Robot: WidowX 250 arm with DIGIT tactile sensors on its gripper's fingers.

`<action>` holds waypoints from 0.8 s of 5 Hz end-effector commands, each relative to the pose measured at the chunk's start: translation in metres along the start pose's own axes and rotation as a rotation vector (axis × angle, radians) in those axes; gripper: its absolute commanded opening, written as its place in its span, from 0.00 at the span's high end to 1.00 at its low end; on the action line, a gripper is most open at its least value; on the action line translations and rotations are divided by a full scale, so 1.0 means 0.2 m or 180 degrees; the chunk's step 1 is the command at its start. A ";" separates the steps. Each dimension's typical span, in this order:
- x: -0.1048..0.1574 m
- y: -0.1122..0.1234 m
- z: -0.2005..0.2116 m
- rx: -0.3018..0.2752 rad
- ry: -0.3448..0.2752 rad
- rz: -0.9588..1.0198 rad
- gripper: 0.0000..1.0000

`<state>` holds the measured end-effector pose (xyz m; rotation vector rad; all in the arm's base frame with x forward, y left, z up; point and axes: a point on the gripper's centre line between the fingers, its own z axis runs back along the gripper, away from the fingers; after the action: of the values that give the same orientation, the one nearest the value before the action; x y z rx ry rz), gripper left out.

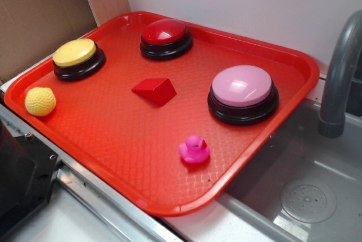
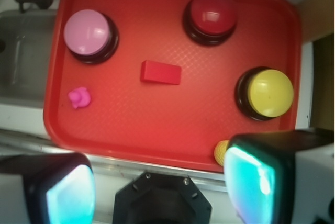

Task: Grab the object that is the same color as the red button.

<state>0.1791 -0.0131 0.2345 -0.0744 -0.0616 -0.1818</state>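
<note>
The object, a small matte red wedge block (image 1: 154,90) (image 2: 160,72), lies near the middle of the red tray (image 1: 113,134) (image 2: 157,119). The red button (image 1: 166,34) (image 2: 212,12), dark-red dome on a black base, stands at the tray's far side. In the wrist view my gripper (image 2: 159,187) hangs high over the tray's near edge, well short of the wedge. Its two fingers stand far apart, open, with nothing between them. The exterior view does not show the fingers.
A pink button (image 1: 242,86) (image 2: 87,33), a yellow button (image 1: 75,53) (image 2: 269,93), a yellow dimpled ball (image 1: 40,101) (image 2: 221,152) and a pink duck (image 1: 194,150) (image 2: 79,97) share the tray. A sink (image 1: 305,185) with a grey faucet (image 1: 339,78) lies beside it. Black hardware (image 1: 22,180) sits at the near corner.
</note>
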 end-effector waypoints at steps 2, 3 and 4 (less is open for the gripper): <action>0.25 -0.55 -0.09 -0.0030 0.0010 -0.1886 0.00; 0.18 -0.52 -0.14 -0.0057 -0.0011 -0.2685 0.00; 0.12 -0.45 -0.18 -0.0010 0.0098 -0.3484 0.00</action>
<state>0.2039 -0.1117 0.1943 -0.0466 -0.0097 -1.2800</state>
